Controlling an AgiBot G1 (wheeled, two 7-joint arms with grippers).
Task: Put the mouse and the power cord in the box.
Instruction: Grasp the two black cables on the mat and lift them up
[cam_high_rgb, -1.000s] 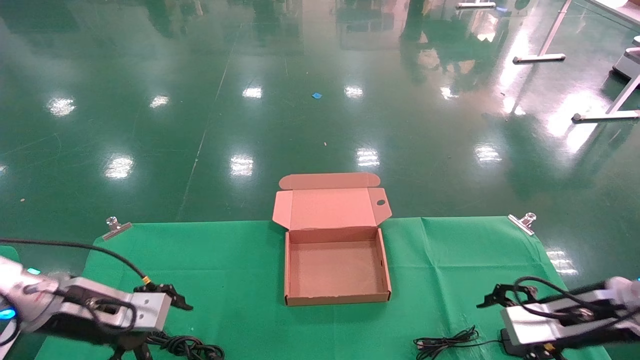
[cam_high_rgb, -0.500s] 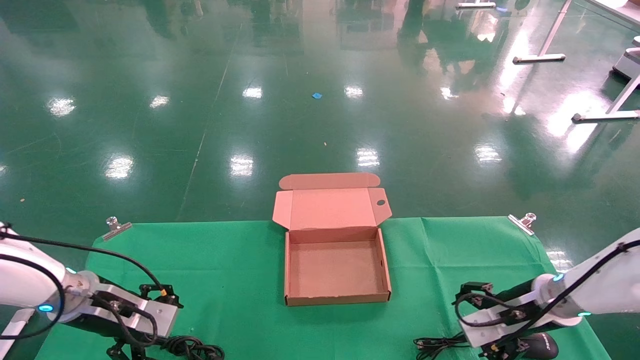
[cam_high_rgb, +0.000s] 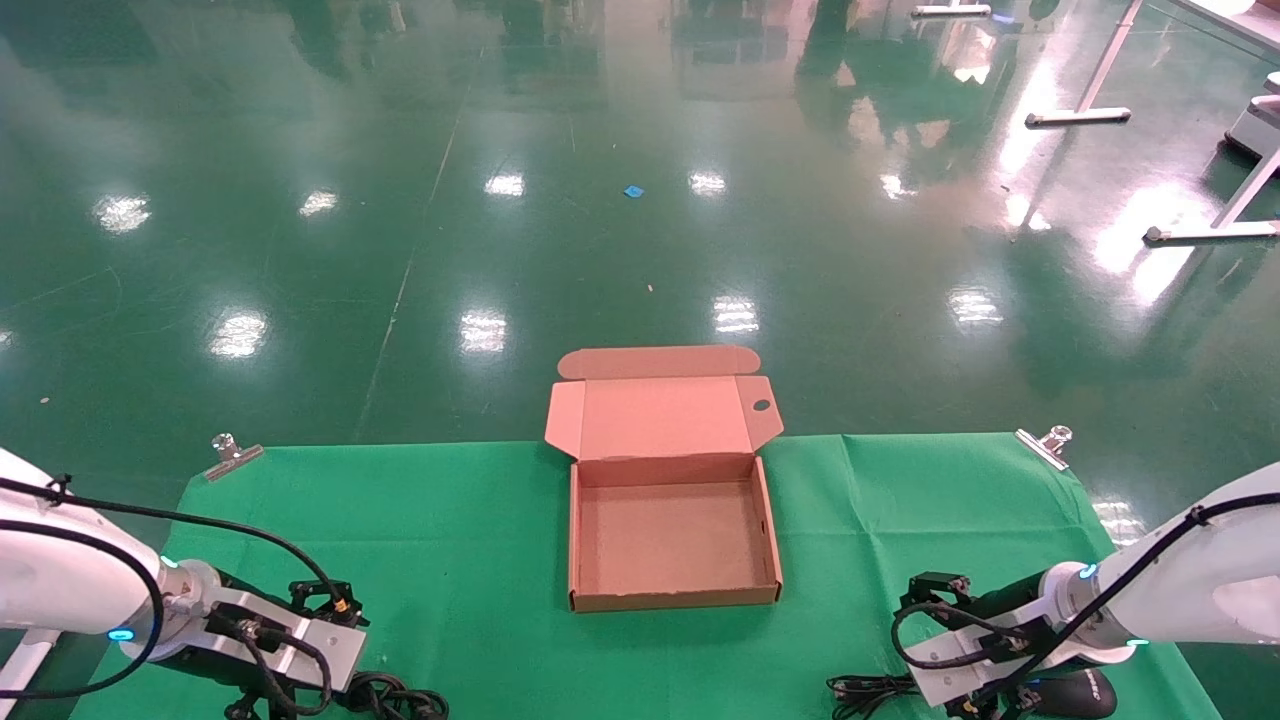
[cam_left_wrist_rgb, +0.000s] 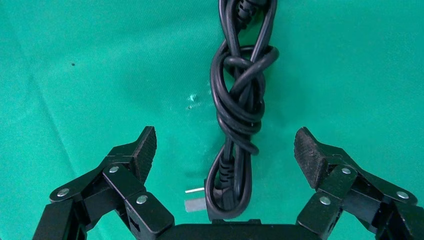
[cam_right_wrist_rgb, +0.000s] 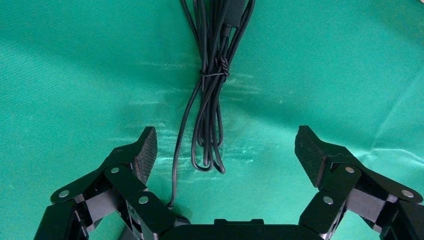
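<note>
The box (cam_high_rgb: 672, 598) lies open and empty at the middle of the green cloth, its lid (cam_high_rgb: 660, 415) folded back. The power cord (cam_high_rgb: 400, 697) is bundled at the front left. In the left wrist view my left gripper (cam_left_wrist_rgb: 227, 145) is open and straddles the power cord (cam_left_wrist_rgb: 240, 105) without touching it. The black mouse (cam_high_rgb: 1075, 692) sits at the front right, partly under my right wrist, and its thin cable (cam_high_rgb: 875, 688) trails to the left. My right gripper (cam_right_wrist_rgb: 226, 145) is open above the bundled mouse cable (cam_right_wrist_rgb: 210, 110). The mouse body is hidden in that view.
The green cloth (cam_high_rgb: 450, 540) covers the table and is held by metal clips at the far left corner (cam_high_rgb: 232, 452) and far right corner (cam_high_rgb: 1045, 442). Shiny green floor lies beyond the far edge. Both cords lie close to the front edge.
Both arms have swung down and back toward the front edge. The left gripper now hangs over the power cord, the right over the mouse and its cable. The objects have not moved.
</note>
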